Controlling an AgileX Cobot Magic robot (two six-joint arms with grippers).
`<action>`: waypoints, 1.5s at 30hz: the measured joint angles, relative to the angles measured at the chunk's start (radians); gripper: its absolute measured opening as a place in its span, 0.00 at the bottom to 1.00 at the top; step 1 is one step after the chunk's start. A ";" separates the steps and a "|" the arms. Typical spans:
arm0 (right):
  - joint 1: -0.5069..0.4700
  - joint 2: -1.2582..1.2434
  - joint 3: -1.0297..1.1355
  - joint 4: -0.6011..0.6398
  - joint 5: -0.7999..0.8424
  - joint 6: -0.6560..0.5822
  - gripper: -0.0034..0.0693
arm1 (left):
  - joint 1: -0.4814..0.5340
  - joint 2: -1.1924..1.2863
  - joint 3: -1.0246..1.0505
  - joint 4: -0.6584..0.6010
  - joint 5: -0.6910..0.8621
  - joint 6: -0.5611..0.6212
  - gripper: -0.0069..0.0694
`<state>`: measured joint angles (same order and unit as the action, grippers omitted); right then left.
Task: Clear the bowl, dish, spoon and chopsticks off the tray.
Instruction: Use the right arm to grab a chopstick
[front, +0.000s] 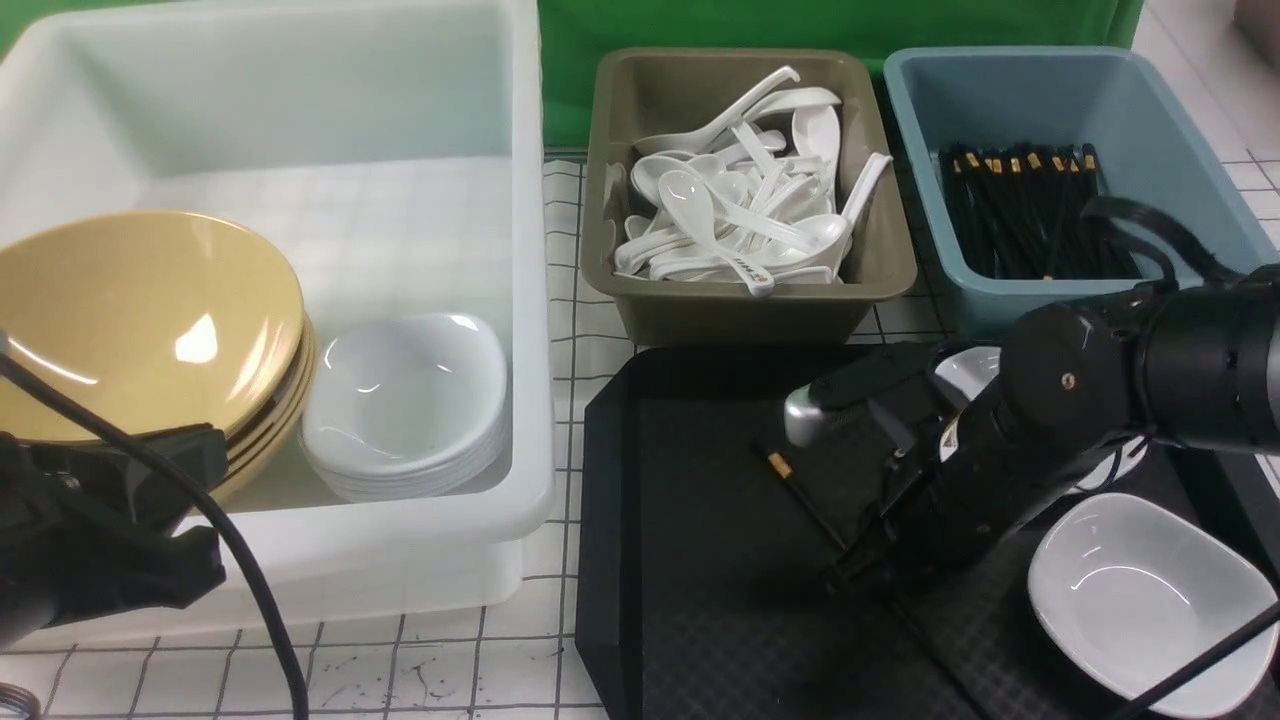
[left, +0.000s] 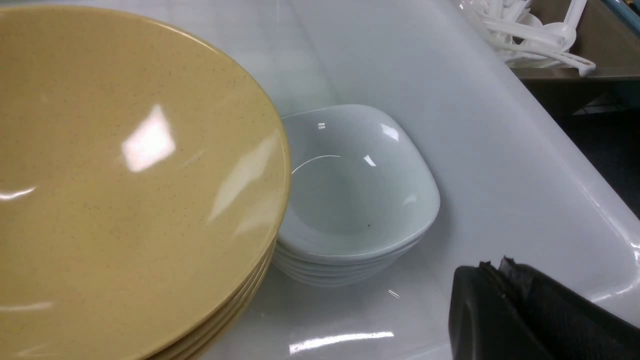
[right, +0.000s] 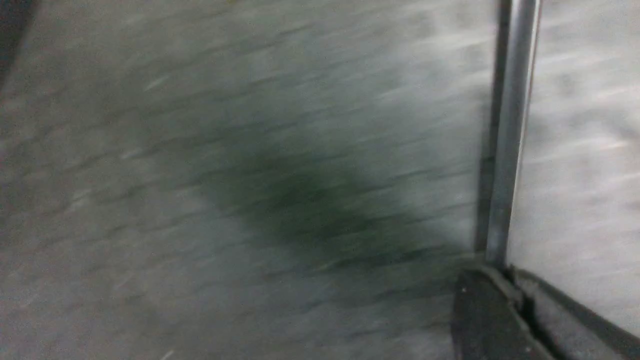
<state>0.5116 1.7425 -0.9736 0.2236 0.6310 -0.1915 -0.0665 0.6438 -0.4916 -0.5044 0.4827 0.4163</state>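
The black tray (front: 690, 610) lies in front of the tubs. On it, my right gripper (front: 850, 565) is shut on the black chopsticks (front: 800, 490), whose gold-banded end points away from the jaws. In the right wrist view, a thin stick (right: 510, 150) rises from the closed right gripper (right: 515, 272) over the blurred tray. A white dish (front: 1150, 600) sits at the tray's near right corner. The yellow bowl (front: 140, 310) tops a stack in the white tub (front: 520, 300). The marked spoon (front: 748, 266) lies in the olive tub (front: 740, 310). My left gripper (left: 492, 265) is shut and empty beside the bowl (left: 125, 175).
A stack of white dishes (front: 410, 400) stands next to the bowls in the white tub. The blue tub (front: 1060, 180) holds several black chopsticks. Another white piece (front: 968, 370) shows partly behind the right arm. The olive tub is full of white spoons.
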 joint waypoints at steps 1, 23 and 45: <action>0.009 -0.026 0.001 0.001 0.019 0.000 0.12 | 0.000 0.000 0.000 0.002 0.000 0.000 0.08; -0.174 -0.213 -0.177 -0.048 0.243 -0.049 0.21 | 0.000 0.000 0.000 0.006 0.000 0.001 0.08; -0.040 0.105 -0.161 -0.188 0.116 -0.024 0.14 | 0.000 0.000 0.000 0.006 0.000 0.001 0.08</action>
<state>0.4717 1.8473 -1.1346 0.0352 0.7471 -0.2159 -0.0665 0.6438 -0.4916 -0.4980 0.4827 0.4172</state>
